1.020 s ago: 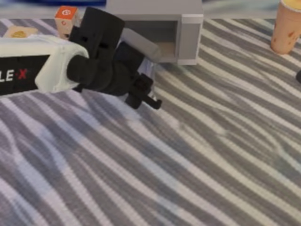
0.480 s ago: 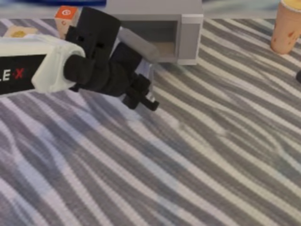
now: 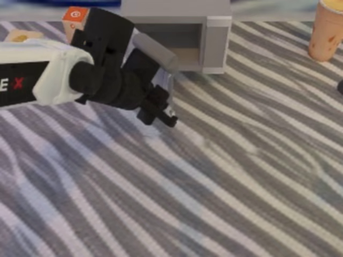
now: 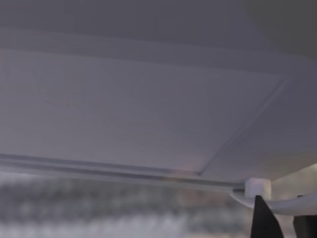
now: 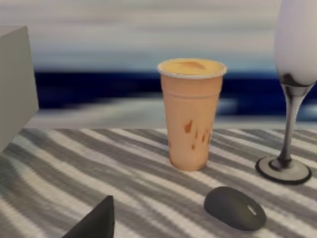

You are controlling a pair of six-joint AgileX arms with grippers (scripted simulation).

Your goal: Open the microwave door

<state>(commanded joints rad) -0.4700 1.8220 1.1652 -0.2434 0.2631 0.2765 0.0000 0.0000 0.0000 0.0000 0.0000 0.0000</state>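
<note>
The microwave [image 3: 185, 40] sits at the table's far edge, its cavity exposed. The microwave door [image 3: 155, 52] now stands swung further leftward than a second ago, so the opening looks nearly done. The left gripper [image 3: 159, 110] has drawn back leftward with it, apparently clamped on the handle; the right arm stays parked, its claw's state unclear.

- Light is soft and even across the striped tablecloth [image 3: 241, 176]; no glare shows.
- The left arm [image 3: 80, 75] casts a faint, diffuse shadow on the cloth beneath it.
- The left wrist view is dim and hazy, filled by a blurred grey door [image 4: 138, 114].
- Behind the orange cup [image 5: 191, 114], the background is smeared and unfocused.
</note>
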